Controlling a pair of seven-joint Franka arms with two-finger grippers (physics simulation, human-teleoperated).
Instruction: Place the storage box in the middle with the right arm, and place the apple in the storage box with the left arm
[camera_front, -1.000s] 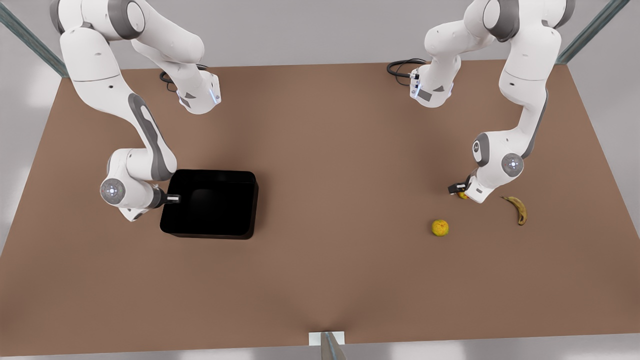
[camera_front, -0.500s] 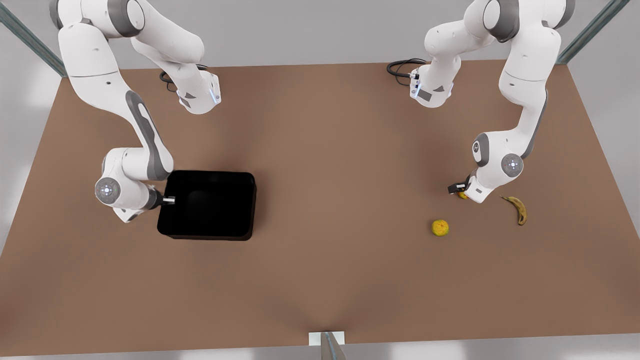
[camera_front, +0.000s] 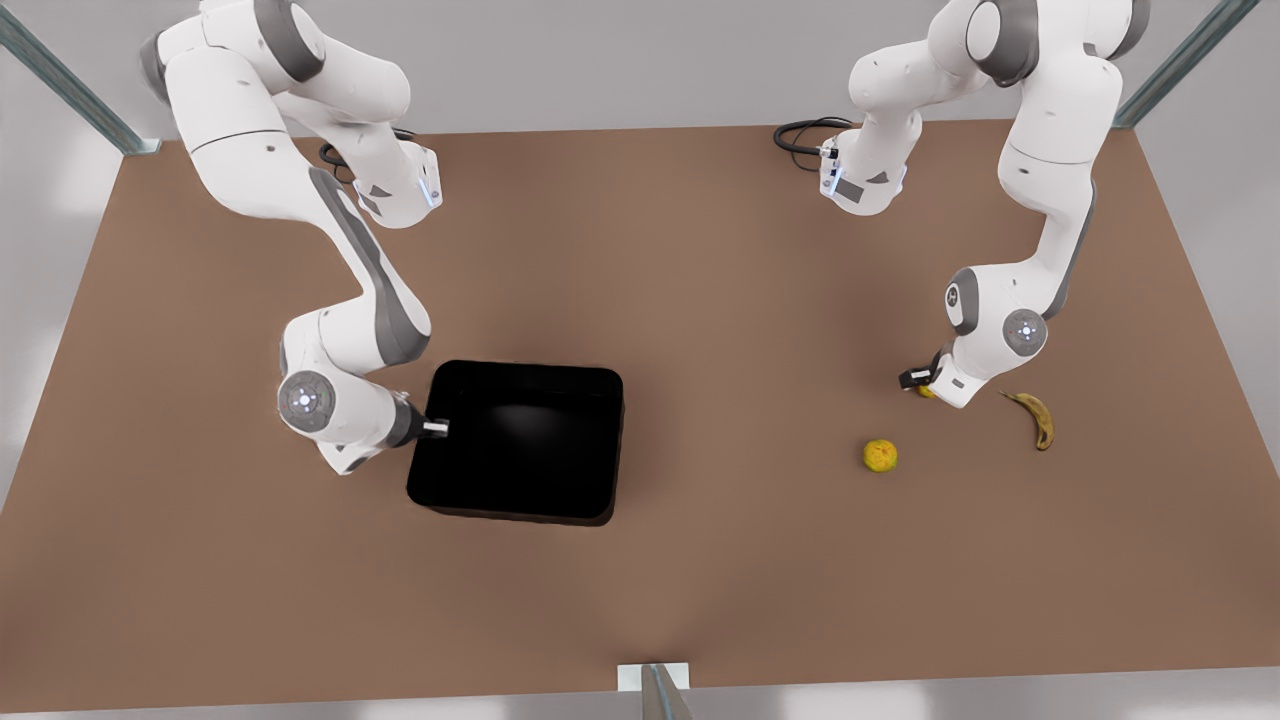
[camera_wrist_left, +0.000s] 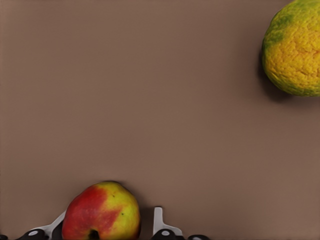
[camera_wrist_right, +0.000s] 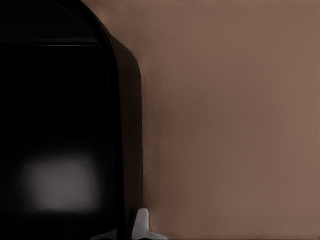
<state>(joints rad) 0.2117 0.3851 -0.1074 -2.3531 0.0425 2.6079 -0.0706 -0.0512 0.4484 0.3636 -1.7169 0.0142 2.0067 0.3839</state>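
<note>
Pinching storage box (camera_front: 520, 440) wall, right claw (camera_front: 437, 428), left claw (camera_front: 925, 383) spread, half-hiding apple (camera_wrist_left: 101, 212).

two glossy white arms with rounded links and grey joint bands, one at the front view's left (camera_front: 330, 240), one at its right (camera_front: 1040, 200). round wrist caps carry glowing dot rings. black cables coil at both bases.

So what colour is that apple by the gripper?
The apple is red with yellow patches, best seen in the left wrist view.
</note>
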